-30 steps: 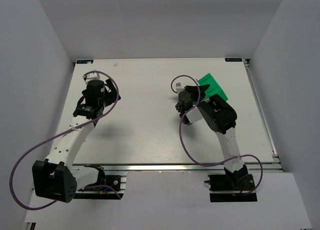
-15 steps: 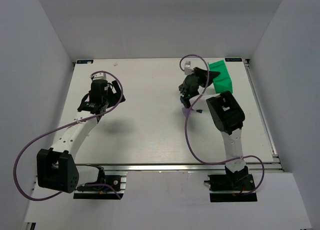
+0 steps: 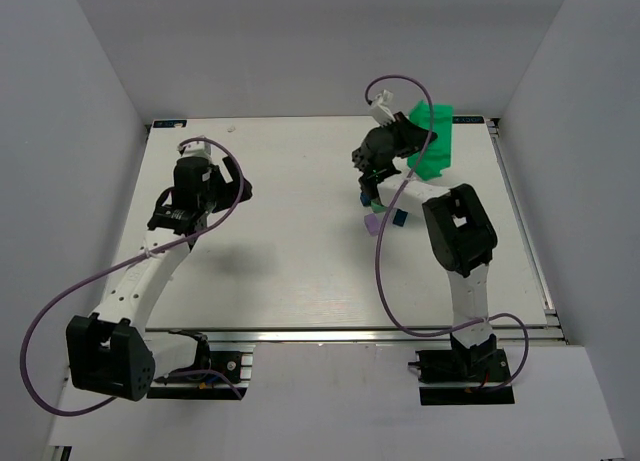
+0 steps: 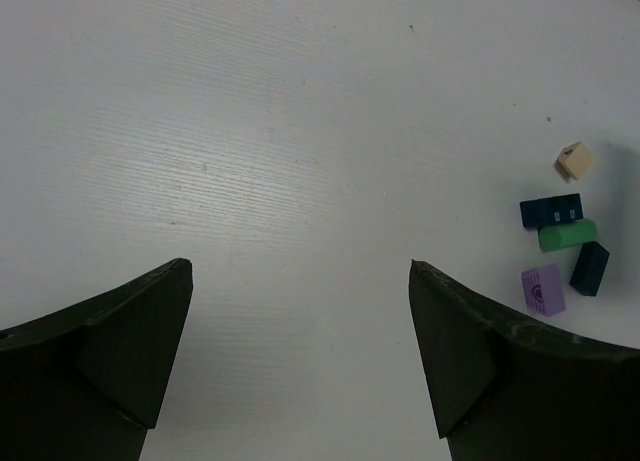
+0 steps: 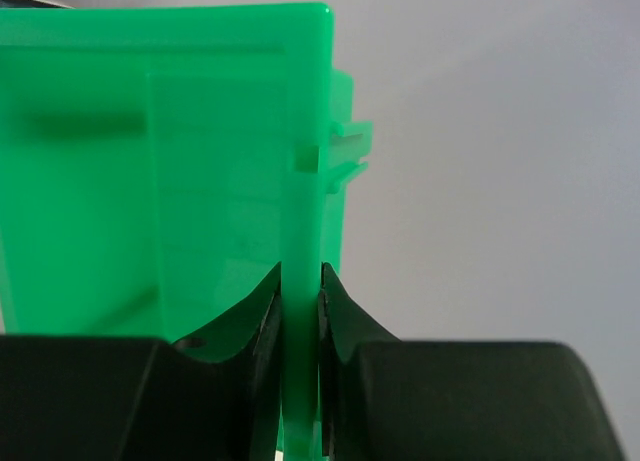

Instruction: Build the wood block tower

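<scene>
Toward 1 o'clock on the desk [image 3: 300, 271], the right fingers [image 3: 408, 149] are clamped on one wall of the green bin [image 3: 432, 131], which is tipped up on end. Just at 7 o'clock of the bin, the wood blocks [image 3: 377, 211] lie loose in a small cluster, none stacked: a cream block [image 4: 575, 160], a dark blue block [image 4: 551, 211] touching a mint green piece [image 4: 567, 234], a second dark blue block [image 4: 589, 268], and a lilac block [image 4: 543, 287] just beside it. Well apart at 9 o'clock, the left fingers [image 3: 236, 189] stand wide apart over bare desk, pointing toward the cluster.
</scene>
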You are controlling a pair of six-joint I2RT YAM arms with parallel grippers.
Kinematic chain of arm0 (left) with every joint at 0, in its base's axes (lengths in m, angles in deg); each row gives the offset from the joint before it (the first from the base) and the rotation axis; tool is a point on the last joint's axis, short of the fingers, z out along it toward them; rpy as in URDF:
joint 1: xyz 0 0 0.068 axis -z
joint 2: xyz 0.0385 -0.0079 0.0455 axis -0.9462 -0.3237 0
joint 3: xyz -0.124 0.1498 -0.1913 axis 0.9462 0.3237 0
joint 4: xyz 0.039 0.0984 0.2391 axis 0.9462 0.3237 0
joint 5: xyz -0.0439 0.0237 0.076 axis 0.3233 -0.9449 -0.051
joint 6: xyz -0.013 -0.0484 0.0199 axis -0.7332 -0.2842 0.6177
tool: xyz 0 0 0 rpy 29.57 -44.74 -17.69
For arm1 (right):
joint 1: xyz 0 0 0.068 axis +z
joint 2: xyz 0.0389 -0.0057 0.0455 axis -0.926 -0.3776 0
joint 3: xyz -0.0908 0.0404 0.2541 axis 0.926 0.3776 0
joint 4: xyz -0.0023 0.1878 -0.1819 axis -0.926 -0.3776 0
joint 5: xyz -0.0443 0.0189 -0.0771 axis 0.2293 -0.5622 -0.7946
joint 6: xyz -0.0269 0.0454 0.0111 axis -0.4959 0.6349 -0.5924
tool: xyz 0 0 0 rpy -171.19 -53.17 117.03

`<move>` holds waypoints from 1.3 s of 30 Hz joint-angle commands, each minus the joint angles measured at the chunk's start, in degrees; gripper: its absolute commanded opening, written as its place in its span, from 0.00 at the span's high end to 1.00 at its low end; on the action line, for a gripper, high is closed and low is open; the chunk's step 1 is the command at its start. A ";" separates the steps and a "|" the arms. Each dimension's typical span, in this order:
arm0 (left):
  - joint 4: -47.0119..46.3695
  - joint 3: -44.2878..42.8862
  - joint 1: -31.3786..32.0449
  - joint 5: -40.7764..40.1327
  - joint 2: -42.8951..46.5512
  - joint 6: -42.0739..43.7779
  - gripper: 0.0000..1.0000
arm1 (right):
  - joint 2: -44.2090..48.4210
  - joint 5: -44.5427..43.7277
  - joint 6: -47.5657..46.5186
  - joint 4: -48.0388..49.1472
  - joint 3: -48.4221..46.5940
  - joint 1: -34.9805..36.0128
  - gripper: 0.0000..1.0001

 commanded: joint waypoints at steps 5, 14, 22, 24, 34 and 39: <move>-2.12 -1.60 0.84 5.92 3.58 1.34 0.02 | 2.86 16.15 10.75 -19.26 0.86 6.69 1.00; -3.63 -0.37 0.75 10.69 5.43 3.36 0.02 | 4.72 79.88 53.36 -98.38 -34.78 0.91 1.00; -2.13 -0.72 0.75 11.13 5.61 2.49 0.02 | 4.54 88.52 85.96 -101.84 -37.21 -17.16 1.00; -1.78 -0.98 0.75 11.04 5.34 2.40 0.02 | 4.89 93.81 93.44 -100.07 -32.38 -22.28 1.00; -3.52 0.07 0.14 9.11 4.73 2.84 0.02 | 1.90 89.43 97.68 -101.12 -24.90 -42.15 1.00; -5.03 1.13 0.14 9.28 2.80 3.36 0.02 | -0.91 88.11 95.22 -100.08 -21.46 -45.86 1.00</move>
